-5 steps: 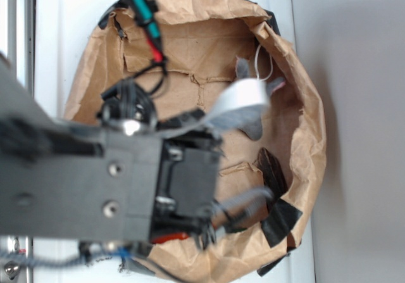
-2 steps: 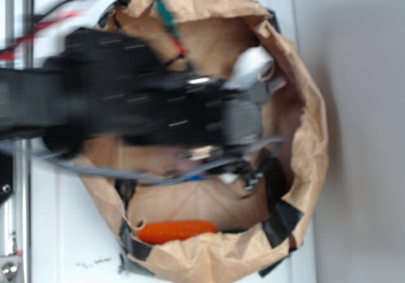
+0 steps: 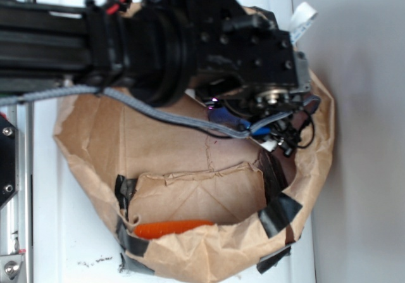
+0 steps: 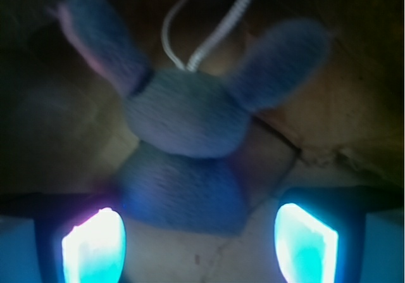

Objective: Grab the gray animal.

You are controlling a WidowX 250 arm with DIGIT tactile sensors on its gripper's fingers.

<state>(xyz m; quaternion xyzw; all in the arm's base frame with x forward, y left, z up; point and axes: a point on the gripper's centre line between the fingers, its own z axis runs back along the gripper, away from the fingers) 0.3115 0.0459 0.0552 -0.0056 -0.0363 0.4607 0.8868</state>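
The gray animal (image 4: 186,137) lies flat on brown paper in the wrist view, a plush bunny with two long ears spread up and outward, the left ear pinkish inside. My gripper (image 4: 199,245) is open, its two glowing fingertips (image 4: 93,248) standing wide apart just below the bunny's body, not touching it. In the exterior view the arm and gripper (image 3: 278,137) cover the upper right of the paper bag (image 3: 88,156), and the bunny is hidden beneath them.
An orange carrot (image 3: 171,228) lies at the bag's near edge. Black tape (image 3: 281,210) patches the bag's rim. A white cord (image 4: 215,36) runs up from behind the bunny's head. The bag's paper walls surround the gripper closely.
The arm has swung up and to the right across the bag, and now covers the spot where the bunny showed. The carrot is still in view.
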